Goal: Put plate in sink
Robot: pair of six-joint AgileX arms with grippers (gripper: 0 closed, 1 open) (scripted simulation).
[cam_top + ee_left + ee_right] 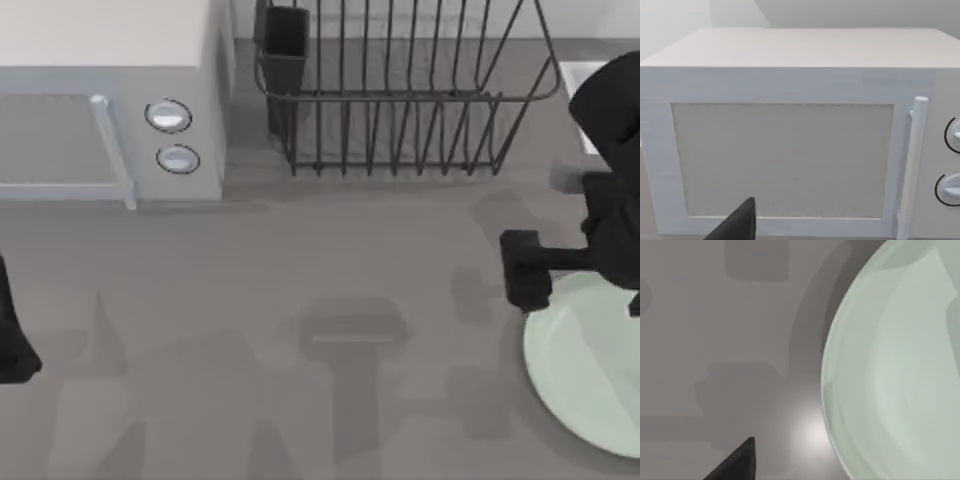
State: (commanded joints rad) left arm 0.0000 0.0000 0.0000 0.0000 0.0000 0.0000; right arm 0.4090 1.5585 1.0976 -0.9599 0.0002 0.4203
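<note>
The pale mint-green plate [585,375] lies flat on the grey table at the right edge, and its rim curves through the right wrist view [890,370]. My right gripper [580,285] hovers over the plate's far edge, open, with one dark finger [525,270] just outside the rim and a fingertip [737,462] above bare table. A white corner of the sink [585,80] peeks out at the far right behind my right arm. My left gripper [15,345] is parked at the left edge, its fingertip [737,222] facing the microwave door.
A white microwave [110,110] stands at the back left, its door and handle [912,165] close to my left wrist. A dark wire dish rack [400,90] stands at the back middle. Bare grey table [300,330] stretches between the arms.
</note>
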